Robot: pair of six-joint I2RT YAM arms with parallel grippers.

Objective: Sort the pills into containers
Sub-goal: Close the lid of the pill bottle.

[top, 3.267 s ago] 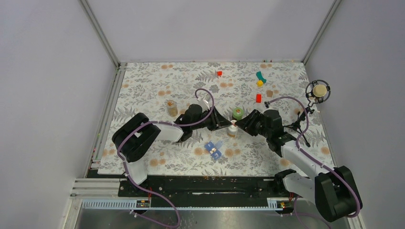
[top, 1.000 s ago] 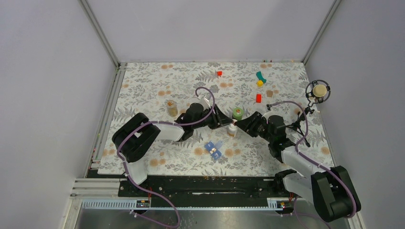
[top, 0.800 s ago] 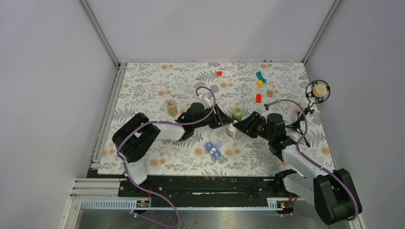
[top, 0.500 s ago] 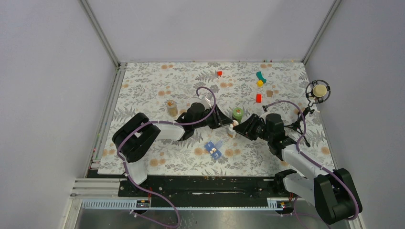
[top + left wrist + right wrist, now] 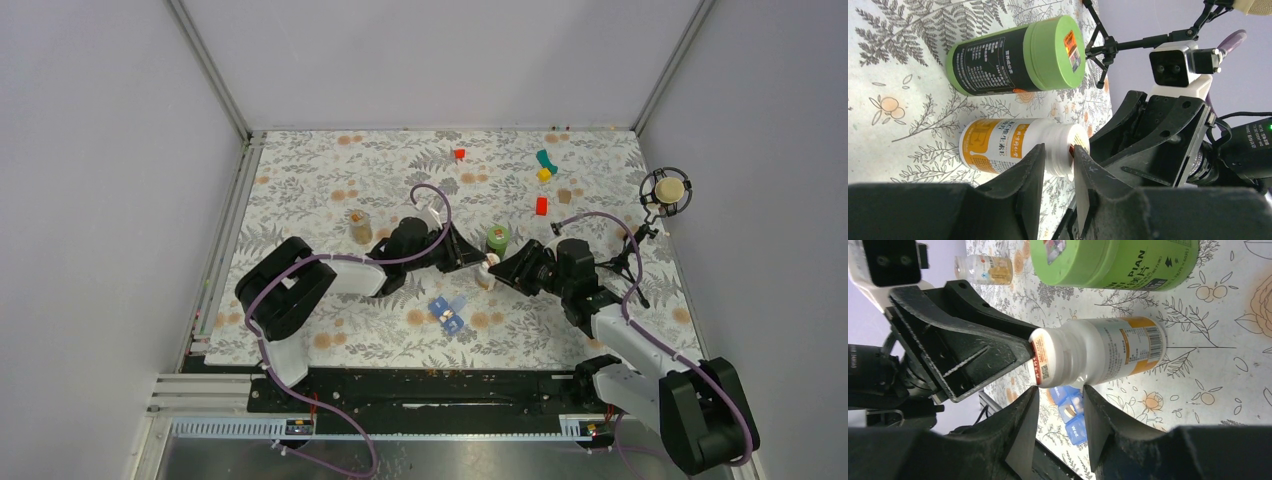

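white pill bottle (image 5: 1008,147) is appearing light, rigid, slick; left gripper (image 5: 1059,152) is pinching its ribbed cap (image 5: 1057,137); right gripper (image 5: 1060,388) is standing part-open, grip unclear.

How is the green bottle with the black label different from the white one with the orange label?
The green plastic bottle with the black label is wider than the white plastic bottle with the orange label. The green one stands free; the white one has the left hand shut at its neck. Both stand upright.

The floral counter (image 5: 300,180) carries a blue pill box (image 5: 449,313), a white bottle (image 5: 486,272), a green bottle (image 5: 498,237) and a clear bottle (image 5: 360,226). There is also a far red block (image 5: 459,154), a nearer red block (image 5: 541,206), a teal block (image 5: 546,158), a yellow block (image 5: 544,174) and perhaps a brown scrap (image 5: 565,196).
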